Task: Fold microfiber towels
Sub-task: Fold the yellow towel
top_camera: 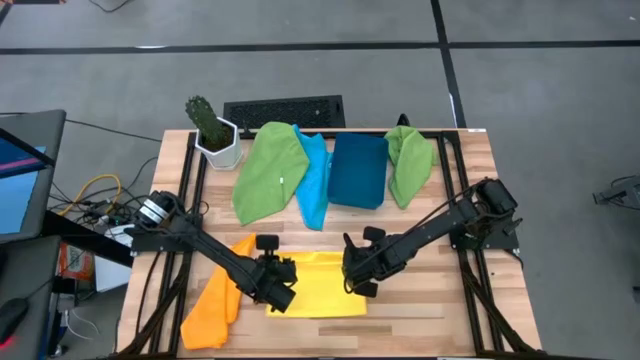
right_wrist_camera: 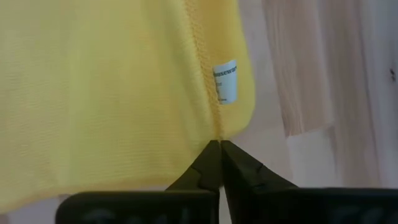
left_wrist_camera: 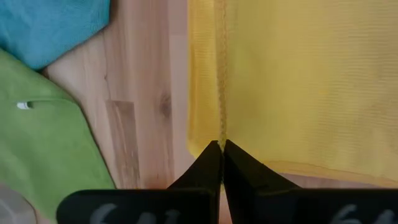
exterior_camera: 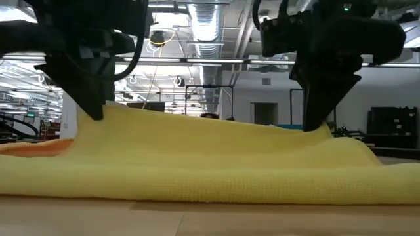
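High view, left to right: orange towel (top_camera: 215,305) bunched at the near left, out of the way. Left gripper (top_camera: 280,283) pinched shut on the left edge of the yellow towel (top_camera: 318,290), which lies at the near middle of the table (top_camera: 430,310). Right gripper (top_camera: 358,272) pinches the right edge beside the label (right_wrist_camera: 225,82), jaws together. Both hold the same long side, likely to carry it over as one fold. Green towel (top_camera: 268,170), blue towel (top_camera: 316,178) and a second green towel (top_camera: 408,160) wait at the far side.

five towels (top_camera: 318,287), one bin (top_camera: 358,170), one cactus pot (top_camera: 217,143), one keyboard (top_camera: 284,110)
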Tool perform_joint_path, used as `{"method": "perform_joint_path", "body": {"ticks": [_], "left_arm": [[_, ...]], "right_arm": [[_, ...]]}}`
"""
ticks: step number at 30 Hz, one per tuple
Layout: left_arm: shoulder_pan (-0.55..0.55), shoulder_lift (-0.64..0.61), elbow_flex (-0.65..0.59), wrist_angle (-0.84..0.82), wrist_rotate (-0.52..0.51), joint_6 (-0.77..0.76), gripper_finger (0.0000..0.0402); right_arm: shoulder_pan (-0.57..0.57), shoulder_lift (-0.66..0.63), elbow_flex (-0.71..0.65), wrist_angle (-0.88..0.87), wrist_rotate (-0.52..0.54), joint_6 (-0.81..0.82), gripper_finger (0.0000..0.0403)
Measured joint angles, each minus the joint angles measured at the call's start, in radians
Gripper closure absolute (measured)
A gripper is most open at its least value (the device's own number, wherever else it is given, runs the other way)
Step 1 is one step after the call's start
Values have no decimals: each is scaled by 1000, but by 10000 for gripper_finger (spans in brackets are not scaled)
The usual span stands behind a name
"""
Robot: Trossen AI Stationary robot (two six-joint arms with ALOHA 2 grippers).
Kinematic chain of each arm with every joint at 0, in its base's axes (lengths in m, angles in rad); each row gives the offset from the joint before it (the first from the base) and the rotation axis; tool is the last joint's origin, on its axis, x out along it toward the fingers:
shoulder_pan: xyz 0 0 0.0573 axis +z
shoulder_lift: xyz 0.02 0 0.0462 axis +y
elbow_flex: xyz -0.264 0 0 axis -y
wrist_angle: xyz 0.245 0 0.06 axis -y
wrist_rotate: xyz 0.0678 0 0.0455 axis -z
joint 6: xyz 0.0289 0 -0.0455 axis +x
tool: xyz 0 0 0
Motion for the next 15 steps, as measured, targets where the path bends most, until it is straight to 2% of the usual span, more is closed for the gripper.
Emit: {"method": "perform_joint_path", "body": {"ticks": [6, 10, 15], "left_arm": [[-2, 0, 0, -1, -2, -21, 401], [0, 0, 0, -38, 50, -51, 401], [-10, 0, 0, -67, 65, -71, 401]], "right_arm": [[0, 0, -23, 36, 19, -5, 360], [-1, 0, -36, 66, 28, -13, 360], [-14, 0, -36, 85, 30, -36, 358]]}}
